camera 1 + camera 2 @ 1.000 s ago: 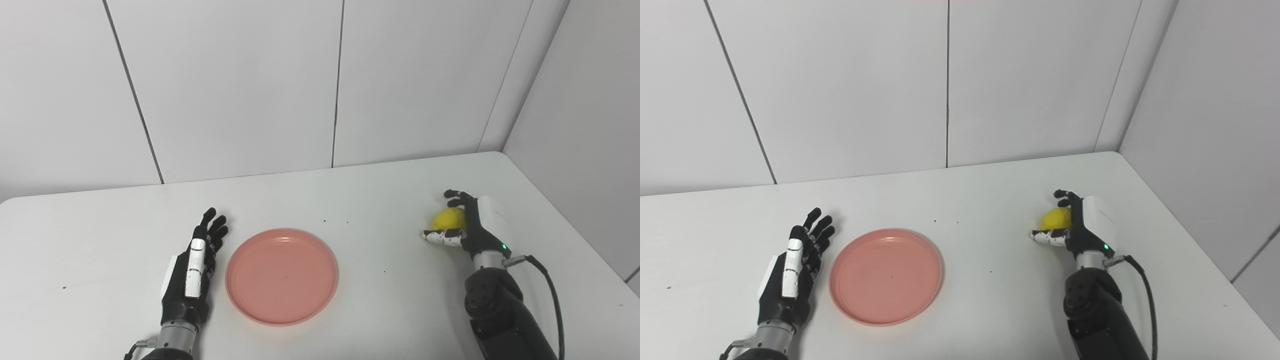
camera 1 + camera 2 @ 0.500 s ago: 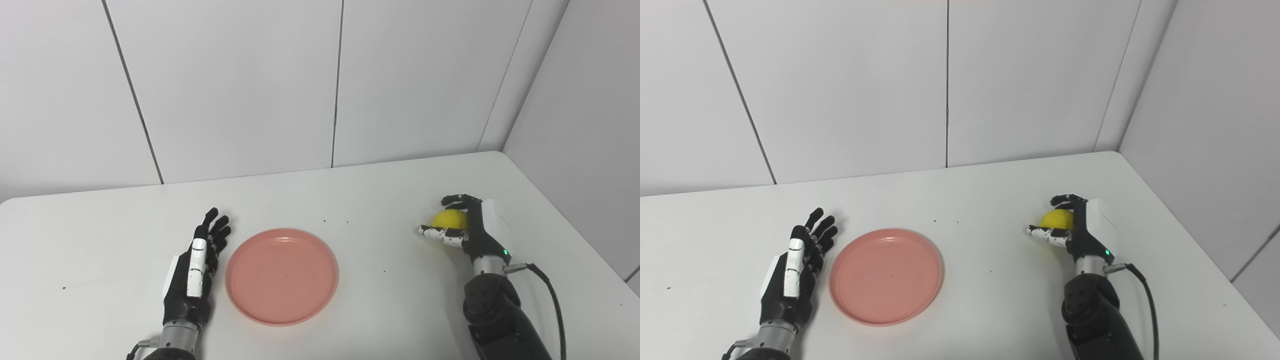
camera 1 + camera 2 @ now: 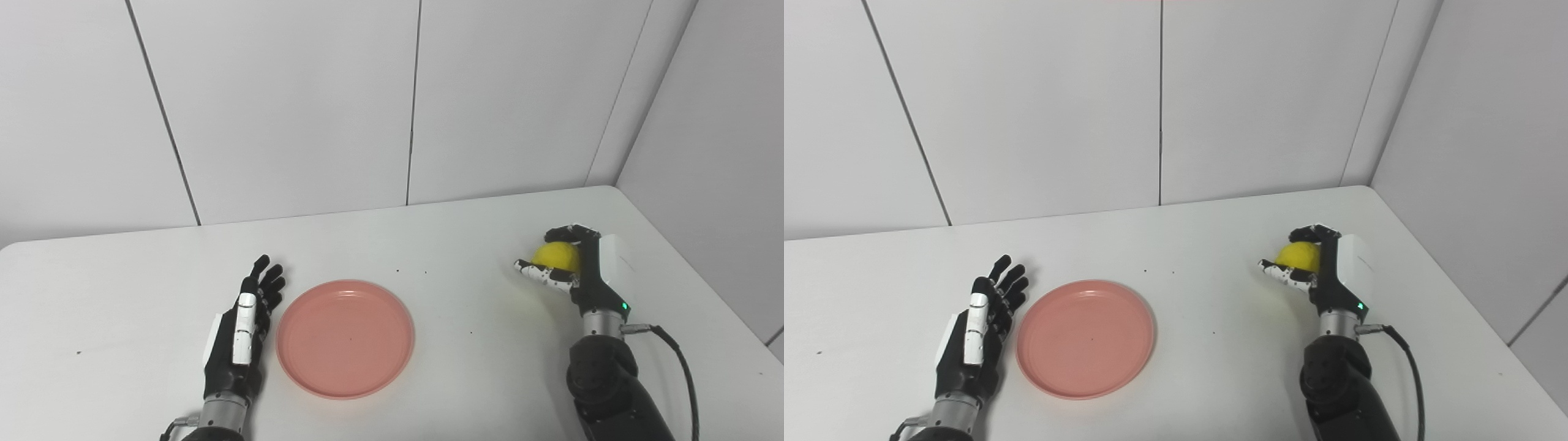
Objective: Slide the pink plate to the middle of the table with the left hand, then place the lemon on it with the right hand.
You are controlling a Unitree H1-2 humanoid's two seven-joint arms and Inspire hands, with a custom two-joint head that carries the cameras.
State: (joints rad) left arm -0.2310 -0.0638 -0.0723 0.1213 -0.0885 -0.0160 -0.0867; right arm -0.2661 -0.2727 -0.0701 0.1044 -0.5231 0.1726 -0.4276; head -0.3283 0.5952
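Currently right hand point(image 3: 579, 272) closed around lemon point(image 3: 556, 256), clear of table point(image 3: 465, 233). Expect light, firm, roll-prone load; keep fingers wrapped around its middle. Left hand point(image 3: 240, 331) open beside pink plate point(image 3: 345, 338).

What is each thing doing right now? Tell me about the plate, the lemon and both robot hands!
pink plate: flat on the white table, right side up, nothing on it.
lemon: held in the right hand, apparently lifted off the table.
right hand: shut on the lemon, fingers and thumb wrapped around it.
left hand: open, fingers straight, just left of the plate, holding nothing.
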